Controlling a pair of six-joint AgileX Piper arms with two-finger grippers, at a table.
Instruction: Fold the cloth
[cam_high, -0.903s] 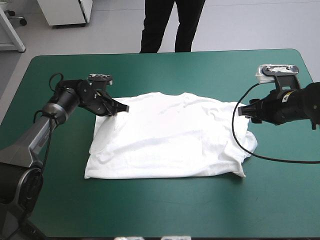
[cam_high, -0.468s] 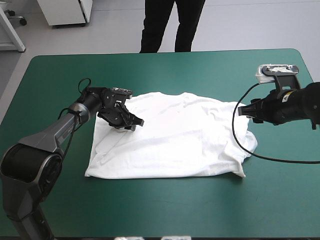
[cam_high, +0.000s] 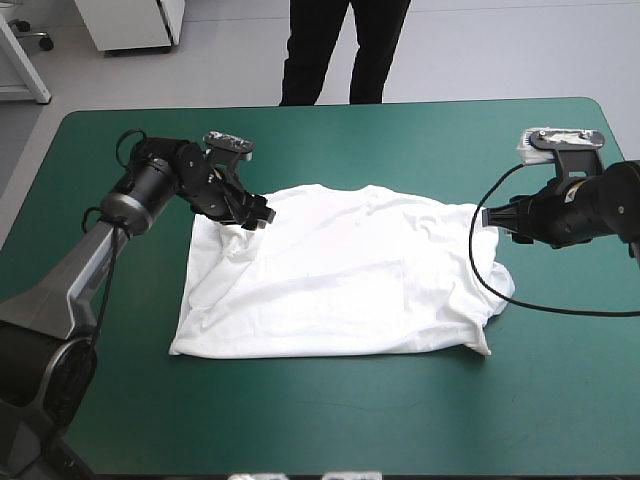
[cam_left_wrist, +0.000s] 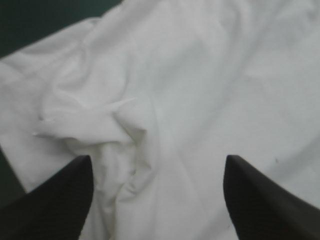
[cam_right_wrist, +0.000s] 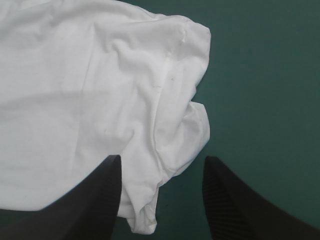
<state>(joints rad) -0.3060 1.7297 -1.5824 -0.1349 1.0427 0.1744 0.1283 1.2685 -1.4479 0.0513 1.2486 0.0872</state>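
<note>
Left jaws: spread wide and empty. The left gripper (cam_left_wrist: 157, 161) hung over a puckered ridge of cloth.
Right jaws: also spread, pinching nothing. The right gripper (cam_right_wrist: 162, 160) sat at the bunched sleeve (cam_right_wrist: 186, 125), half over cloth and half over bare cover.
Change, left: just before, it had reached in over the T-shirt (cam_high: 340, 280). It then backed out to the shirt's 10 o'clock corner with the wrist re-angled.
Change, right: almost none, parked at the shirt's 3 o'clock edge.
T-shirt: not shifted. It lay spread mid-surface (cam_high: 330, 140), wrinkled along its 9 o'clock side.
Meaning: no grasp taken and no fold started. The retreat read as a re-aim at the corner, with the right side waiting on the left.
</note>
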